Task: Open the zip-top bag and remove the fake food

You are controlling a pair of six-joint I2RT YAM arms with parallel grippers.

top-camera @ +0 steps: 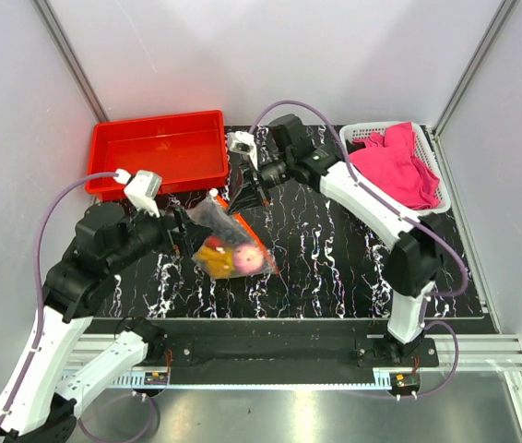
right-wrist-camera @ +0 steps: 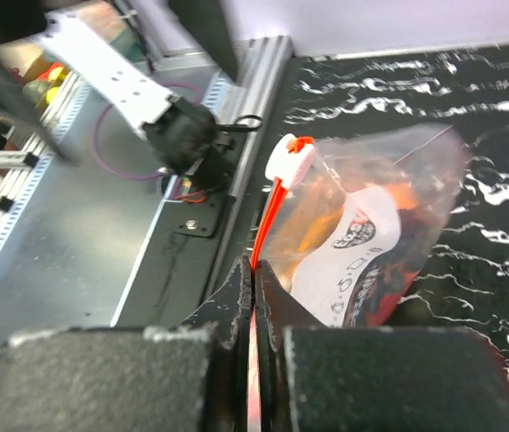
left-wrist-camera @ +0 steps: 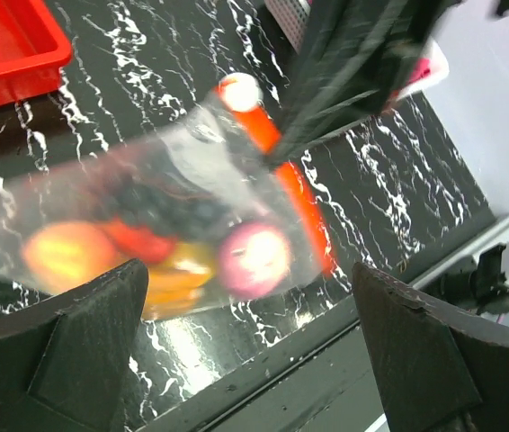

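Zip-top bag (top-camera: 224,242) pinched at its mouth, fake food (top-camera: 231,257) all inside.
The bag is over the middle of the counter (top-camera: 335,268), its orange zip strip (right-wrist-camera: 259,236) clamped in the right tool (right-wrist-camera: 253,277). The left tool (top-camera: 180,227) is released, spread wide just beside the bag. Whether the zip is parted is unclear. Opening looks barely begun, and emptying remains.

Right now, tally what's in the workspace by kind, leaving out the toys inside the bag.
Red tray: 1
White basket: 1
Zip-top bag: 1
Pink cloth: 1
Total: 4
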